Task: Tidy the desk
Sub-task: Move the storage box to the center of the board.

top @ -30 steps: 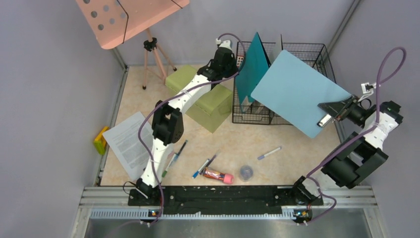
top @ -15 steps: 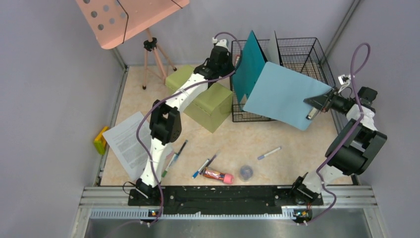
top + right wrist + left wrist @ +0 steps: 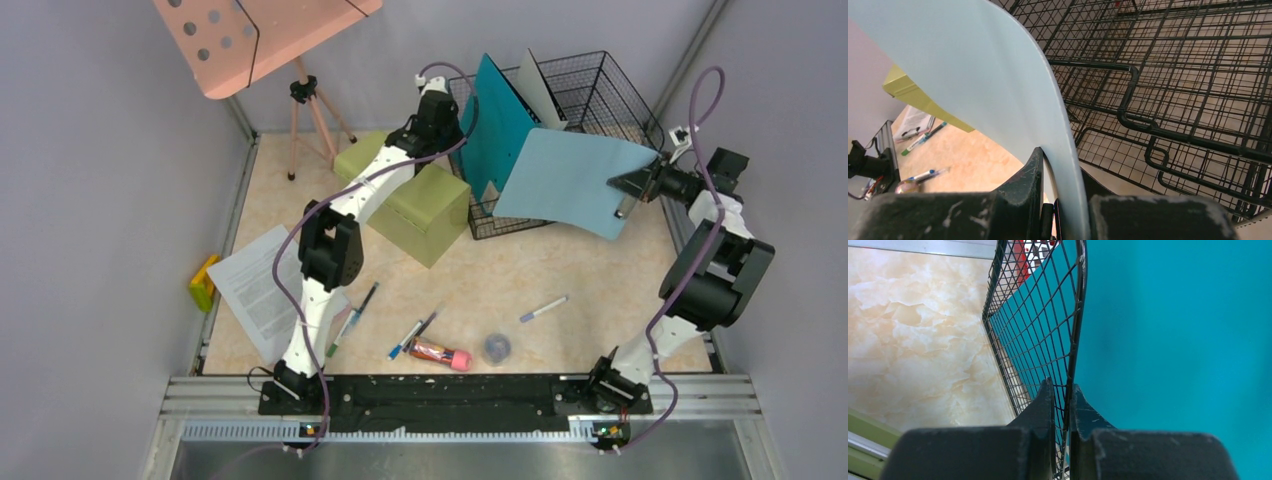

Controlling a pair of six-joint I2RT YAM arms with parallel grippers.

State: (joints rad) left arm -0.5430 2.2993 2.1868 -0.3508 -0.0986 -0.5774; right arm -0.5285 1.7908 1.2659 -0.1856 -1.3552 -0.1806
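Note:
The beige marble desk carries loose items. My left gripper is shut on the rim of the black wire basket, which is turned askew; the wire runs between its fingers, with the teal folder inside the basket. My right gripper is shut on a light blue folder and holds it over the basket's front; in the right wrist view the folder bends between the fingers above the basket mesh.
An olive-green drawer box sits left of the basket. A printed sheet, a yellow item, several pens, a red tube, a round cap and a marker lie toward the front. A pink stand is at back left.
My right gripper carried the light blue folder back and left toward the basket. My left gripper pulled the basket's rim, turning and shifting the basket left.

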